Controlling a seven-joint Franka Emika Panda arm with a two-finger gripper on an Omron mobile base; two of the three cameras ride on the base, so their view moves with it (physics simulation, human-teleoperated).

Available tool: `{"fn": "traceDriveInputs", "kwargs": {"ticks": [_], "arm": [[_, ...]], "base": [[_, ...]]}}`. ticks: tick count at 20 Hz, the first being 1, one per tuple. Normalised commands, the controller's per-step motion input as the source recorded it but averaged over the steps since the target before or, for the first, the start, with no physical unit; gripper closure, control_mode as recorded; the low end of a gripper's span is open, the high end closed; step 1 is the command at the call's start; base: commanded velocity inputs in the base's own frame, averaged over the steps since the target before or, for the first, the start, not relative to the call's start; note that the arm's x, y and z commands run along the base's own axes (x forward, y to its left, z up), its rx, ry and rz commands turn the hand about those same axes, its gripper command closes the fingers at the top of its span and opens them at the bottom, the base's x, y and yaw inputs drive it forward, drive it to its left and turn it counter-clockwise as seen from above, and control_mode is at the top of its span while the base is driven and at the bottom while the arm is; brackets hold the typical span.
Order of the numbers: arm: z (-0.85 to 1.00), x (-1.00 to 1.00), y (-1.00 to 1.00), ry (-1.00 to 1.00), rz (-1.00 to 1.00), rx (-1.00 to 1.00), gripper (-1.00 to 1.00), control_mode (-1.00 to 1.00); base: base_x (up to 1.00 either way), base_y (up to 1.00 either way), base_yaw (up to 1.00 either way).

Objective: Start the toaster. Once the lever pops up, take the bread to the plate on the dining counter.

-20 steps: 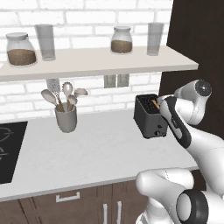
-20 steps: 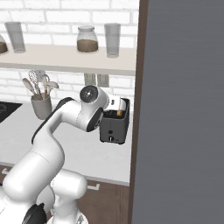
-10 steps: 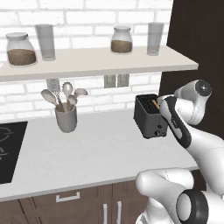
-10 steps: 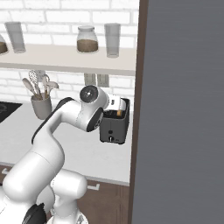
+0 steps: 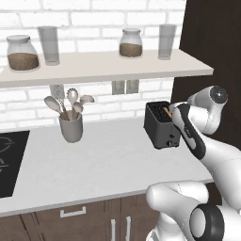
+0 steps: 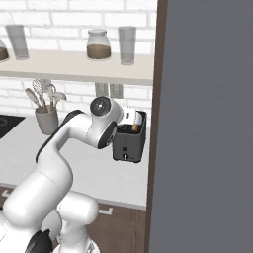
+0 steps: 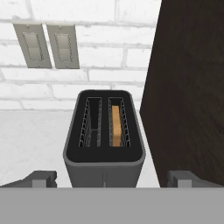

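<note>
The dark toaster (image 5: 161,126) stands on the grey-white worktop, close to a dark cabinet wall. The bread (image 7: 116,124) sits low in its right-hand slot, and its golden top edge peeks out (image 5: 167,113). Small pale controls, the lever among them, show on the narrow end face (image 6: 125,157). My gripper (image 7: 111,178) hovers just above and in front of that end of the toaster (image 7: 104,159). It is open, with its fingertips (image 7: 41,178) spread wider than the toaster body and nothing held. The plate and the dining counter are out of view.
A tall dark cabinet panel (image 5: 212,52) rises right beside the toaster. A grey crock of utensils (image 5: 70,126) stands to the left and a black cooktop (image 5: 9,162) lies at the far left. A shelf (image 5: 103,66) with jars and glasses hangs overhead. Two wall outlets (image 7: 46,46) sit behind the toaster.
</note>
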Motion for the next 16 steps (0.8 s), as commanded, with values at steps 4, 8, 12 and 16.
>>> {"fn": "traceDriveInputs", "kwargs": {"ticks": [4, 8, 12, 16], "arm": [[0.00, 0.00, 0.00, 0.00, 0.00, 0.00, -1.00, -1.00], [0.00, 0.00, 0.00, 0.00, 0.00, 0.00, -1.00, -1.00], [0.00, 0.00, 0.00, 0.00, 0.00, 0.00, -1.00, -1.00], [0.00, 0.00, 0.00, 0.00, 0.00, 0.00, -1.00, -1.00]], "base": [[0.00, 0.00, 0.00], [0.00, 0.00, 0.00], [0.00, 0.00, 0.00], [0.00, 0.00, 0.00]]}}
